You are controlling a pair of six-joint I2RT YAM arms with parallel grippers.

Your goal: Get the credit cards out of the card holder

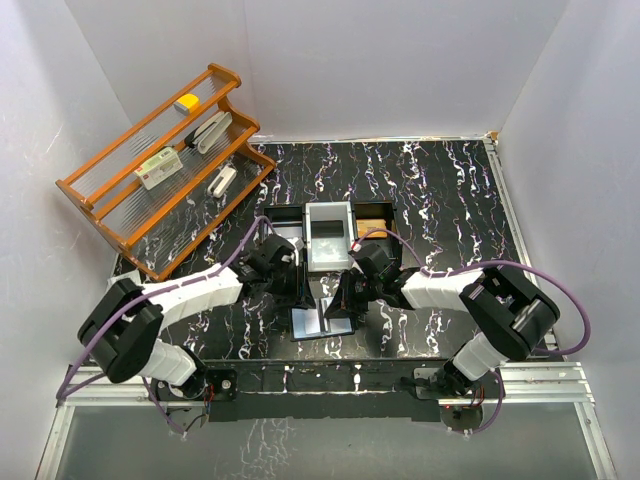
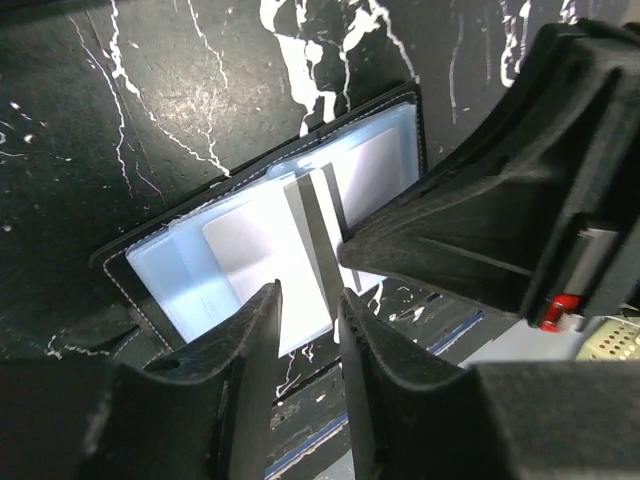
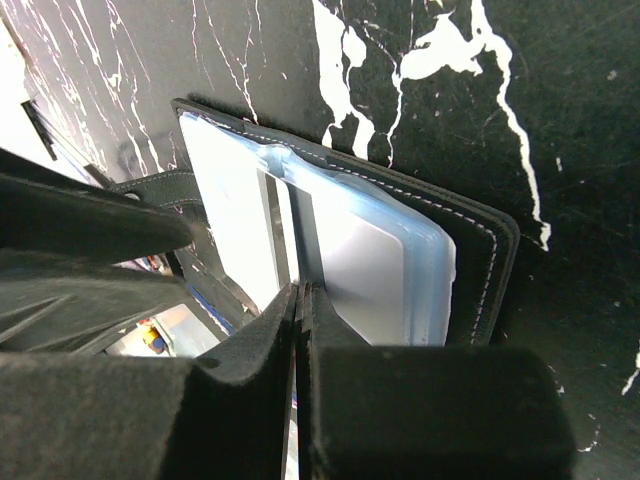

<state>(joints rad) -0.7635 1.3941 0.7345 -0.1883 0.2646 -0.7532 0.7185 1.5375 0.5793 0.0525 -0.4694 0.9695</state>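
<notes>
Card holder (image 1: 318, 322) lies open on worktop (image 1: 450, 190). Left end effector (image 2: 308, 300) slightly parted, gripping nothing. Right end effector (image 3: 300, 292) fully closed, possibly pinching it mid-fold.

surface: black marble-look tabletop (image 1: 450, 200), white veins all over, a bit glossy

back left: orange-brown wooden tiered rack (image 1: 165, 215) with clear ribbed shelves. It sits diagonally across that corner, running slightly off the tabletop's left edge

middle: black plastic three-compartment tray (image 1: 375, 208), long side running left to right, close to the rack

in front of the tray: small black bifold card holder (image 1: 312, 322) lying open, glossy light blue-grey inside facing up, pale stitching round the rim. Can't tell if it actually touches the tray
</notes>
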